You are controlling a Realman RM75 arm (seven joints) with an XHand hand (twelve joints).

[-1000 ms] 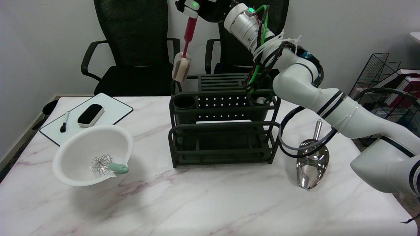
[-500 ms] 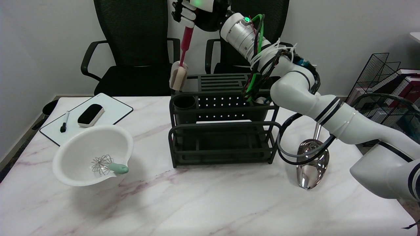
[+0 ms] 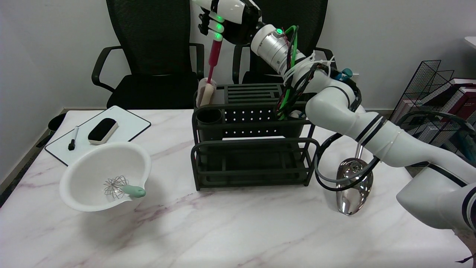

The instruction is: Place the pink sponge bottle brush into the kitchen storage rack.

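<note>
Head view, entry one.

**Q:** State of your right hand?

**A:** My fingers pinch the top of the pink-handled bottle brush with the pale sponge head. Nothing else is in my grip.

**Q:** Where does the brush lie from those fingers?

**A:** Straight below them. Its long axis runs nearly upright, handle up, sponge head down and tilted slightly left. The sponge sits at the back left corner of the dark slatted kitchen storage rack, behind the round cup at the rack's left end. Whether the sponge touches the rack's rear rail, I cannot tell.

**Q:** What does the coming move turn on?

**A:** My judgement: the sponge must line up over an opening, either that cup or the rear slot, before I lower. The cup lies nearer the camera than the sponge, so a short pull toward me may be needed.
</note>
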